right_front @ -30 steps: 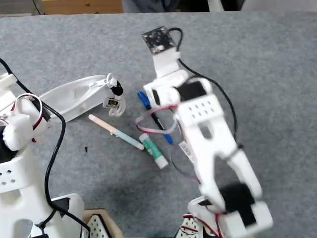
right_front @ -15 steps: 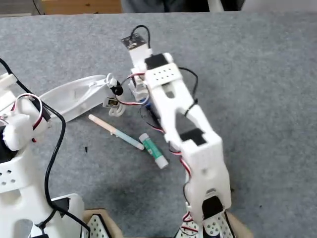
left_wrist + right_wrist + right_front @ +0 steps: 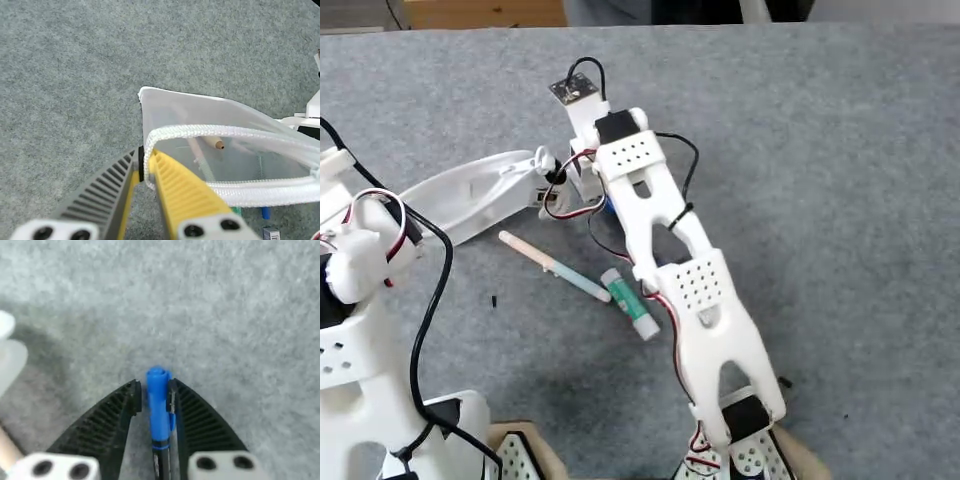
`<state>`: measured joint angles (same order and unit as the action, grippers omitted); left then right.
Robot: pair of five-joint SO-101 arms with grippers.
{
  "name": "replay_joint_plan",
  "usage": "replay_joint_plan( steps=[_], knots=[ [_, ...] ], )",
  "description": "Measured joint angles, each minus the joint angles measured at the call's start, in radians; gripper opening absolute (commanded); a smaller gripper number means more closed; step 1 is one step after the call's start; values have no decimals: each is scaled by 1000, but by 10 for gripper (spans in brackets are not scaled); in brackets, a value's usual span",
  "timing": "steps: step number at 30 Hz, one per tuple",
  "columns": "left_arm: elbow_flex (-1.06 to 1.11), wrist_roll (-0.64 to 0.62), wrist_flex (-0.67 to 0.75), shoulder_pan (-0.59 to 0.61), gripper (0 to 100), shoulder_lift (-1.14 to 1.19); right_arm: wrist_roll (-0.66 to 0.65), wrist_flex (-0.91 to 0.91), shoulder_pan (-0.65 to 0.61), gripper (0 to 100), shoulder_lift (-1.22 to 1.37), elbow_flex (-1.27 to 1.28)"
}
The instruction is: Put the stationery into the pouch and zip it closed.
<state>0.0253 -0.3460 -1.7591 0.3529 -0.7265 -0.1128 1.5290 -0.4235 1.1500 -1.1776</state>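
On the grey table (image 3: 840, 150): a translucent white pouch (image 3: 470, 195) lies toward the left arm's side, its zip undone and its mouth facing the middle.
Left gripper (image 3: 142, 162): pressed together on the pouch's zipper edge at one end of the opening, pinching the fabric so the mouth gapes.
Right gripper (image 3: 154, 387): set over a blue pen (image 3: 158, 405), fingers open on both sides of its capped end, just beside the pouch's mouth. The pen is still on the table.
Pencil (image 3: 545, 262): flat on the table, outside the pouch, between the two arms.
Glue stick (image 3: 630, 303): green and white, lying just beside the pencil's far end, also outside.
Step in hand: most likely the pick-up of the pen as an early item; packing is barely begun and the zip is open.
Next move: it probably calls for gripping and lifting the pen, aiming its tip at the held-open mouth, sliding it inside and letting go, while the left grip keeps the opening wide.
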Motion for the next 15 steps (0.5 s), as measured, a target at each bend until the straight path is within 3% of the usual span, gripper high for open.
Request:
replay_joint_plan(
  steps=[15],
  knots=[
    [0,0,0,0,28,0,-2,51,29,62,75,-95]
  ],
)
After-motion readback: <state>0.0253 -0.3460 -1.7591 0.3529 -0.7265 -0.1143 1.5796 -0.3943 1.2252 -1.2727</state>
